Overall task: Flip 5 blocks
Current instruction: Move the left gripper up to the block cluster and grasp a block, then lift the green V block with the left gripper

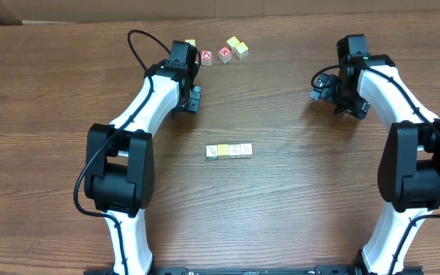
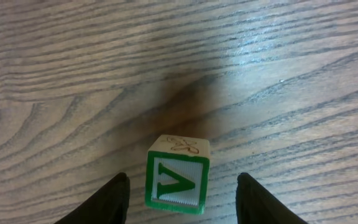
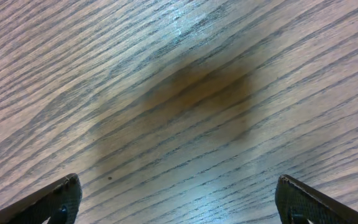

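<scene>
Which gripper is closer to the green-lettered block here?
Left. The green block sits between the open left gripper's fingers, touching neither. The right gripper hangs open over bare table on the other side, no block in its view.

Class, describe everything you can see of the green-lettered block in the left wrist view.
The block is a small pale wooden cube. The face toward the camera has a green border and a green letter that looks like a V lying on its side. The face above it is bare wood with a faint brown line drawing. It sits squarely on the wood-grain table, between the open fingers of the left end effector. There is a gap on each side, so neither finger touches it.
</scene>
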Robot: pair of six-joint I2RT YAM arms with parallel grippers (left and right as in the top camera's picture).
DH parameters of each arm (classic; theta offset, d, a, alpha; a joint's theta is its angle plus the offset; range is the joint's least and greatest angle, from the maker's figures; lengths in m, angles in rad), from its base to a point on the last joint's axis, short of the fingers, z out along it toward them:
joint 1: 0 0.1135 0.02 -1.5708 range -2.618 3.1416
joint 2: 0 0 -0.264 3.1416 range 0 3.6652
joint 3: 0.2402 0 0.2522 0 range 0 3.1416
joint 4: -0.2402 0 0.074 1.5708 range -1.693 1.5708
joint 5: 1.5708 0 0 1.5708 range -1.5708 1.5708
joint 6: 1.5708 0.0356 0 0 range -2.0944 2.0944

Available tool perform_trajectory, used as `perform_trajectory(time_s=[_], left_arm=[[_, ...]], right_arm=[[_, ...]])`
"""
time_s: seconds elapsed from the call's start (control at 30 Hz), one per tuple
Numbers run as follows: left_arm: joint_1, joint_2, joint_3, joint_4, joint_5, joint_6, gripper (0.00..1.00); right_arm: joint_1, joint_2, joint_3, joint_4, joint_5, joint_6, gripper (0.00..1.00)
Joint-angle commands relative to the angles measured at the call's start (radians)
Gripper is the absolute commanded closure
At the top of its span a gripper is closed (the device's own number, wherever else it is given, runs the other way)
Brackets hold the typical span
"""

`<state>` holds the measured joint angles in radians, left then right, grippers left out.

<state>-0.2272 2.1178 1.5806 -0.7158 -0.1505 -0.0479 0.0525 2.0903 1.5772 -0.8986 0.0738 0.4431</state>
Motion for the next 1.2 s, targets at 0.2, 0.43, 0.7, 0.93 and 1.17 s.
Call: perform_trajectory(time_s=[0.2, 0.43, 0.7, 0.93, 1.17], left_arm=[[0.000, 0.007, -0.002, 0.010, 0.018, 0.015, 0.62], [0.000, 0.008, -0.002, 0.014, 0.020, 0.010, 0.63], [0.001, 0.008, -0.007, 0.022, 0.020, 0.003, 0.62], [0.001, 0.008, -0.008, 0.026, 0.020, -0.005, 0.61], [0.007, 0.008, -0.024, 0.044, 0.021, -0.019, 0.59]], right_arm=[[-0.002, 0.001, 0.021, 0.004, -0.006, -0.006, 0.00], [-0.002, 0.001, 0.021, 0.004, -0.006, -0.006, 0.00], [-0.002, 0.001, 0.021, 0.004, -0.005, -0.006, 0.00], [-0.002, 0.001, 0.021, 0.004, -0.005, -0.006, 0.00], [-0.002, 0.001, 0.021, 0.004, -0.006, -0.006, 0.00]])
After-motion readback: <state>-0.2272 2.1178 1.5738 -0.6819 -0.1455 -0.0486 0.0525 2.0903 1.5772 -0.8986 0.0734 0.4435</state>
